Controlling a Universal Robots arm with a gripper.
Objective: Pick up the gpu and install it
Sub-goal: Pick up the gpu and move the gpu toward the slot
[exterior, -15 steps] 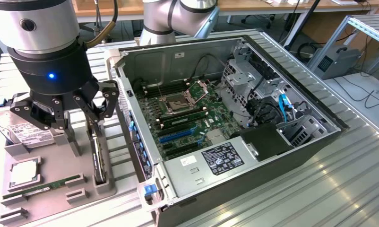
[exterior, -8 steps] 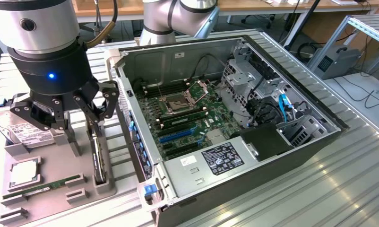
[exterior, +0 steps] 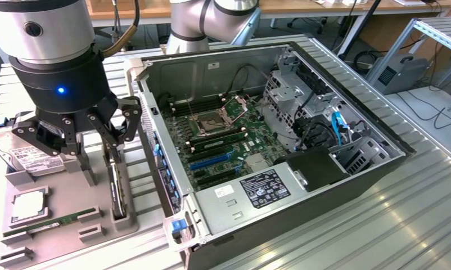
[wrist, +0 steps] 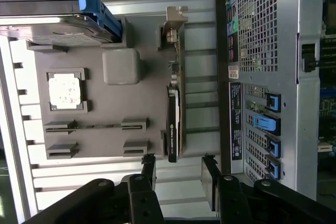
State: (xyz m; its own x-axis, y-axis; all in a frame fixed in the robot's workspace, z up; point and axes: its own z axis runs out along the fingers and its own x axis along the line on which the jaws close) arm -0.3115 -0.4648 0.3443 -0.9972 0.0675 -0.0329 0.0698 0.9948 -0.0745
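Note:
The gpu [exterior: 119,191] stands edge-on in a slot of the grey parts holder [exterior: 61,197], on the exterior view's left beside the open computer case [exterior: 375,152]. Its black cooler and green board [wrist: 173,124] run lengthwise, with the silver bracket at the far end. My gripper [exterior: 97,157] hangs just above the card's back end, open and holding nothing. In the wrist view the gripper [wrist: 179,174] straddles the line of the card, short of the card's near end, one black finger [wrist: 149,167] on each side.
The holder [wrist: 105,108] also carries a hard drive [exterior: 23,160], a CPU [exterior: 29,205] and a RAM stick [exterior: 49,222]. Inside the case, the motherboard [exterior: 225,138] shows blue expansion slots [exterior: 210,161]. The case's rear wall [wrist: 262,77] stands close beside the card.

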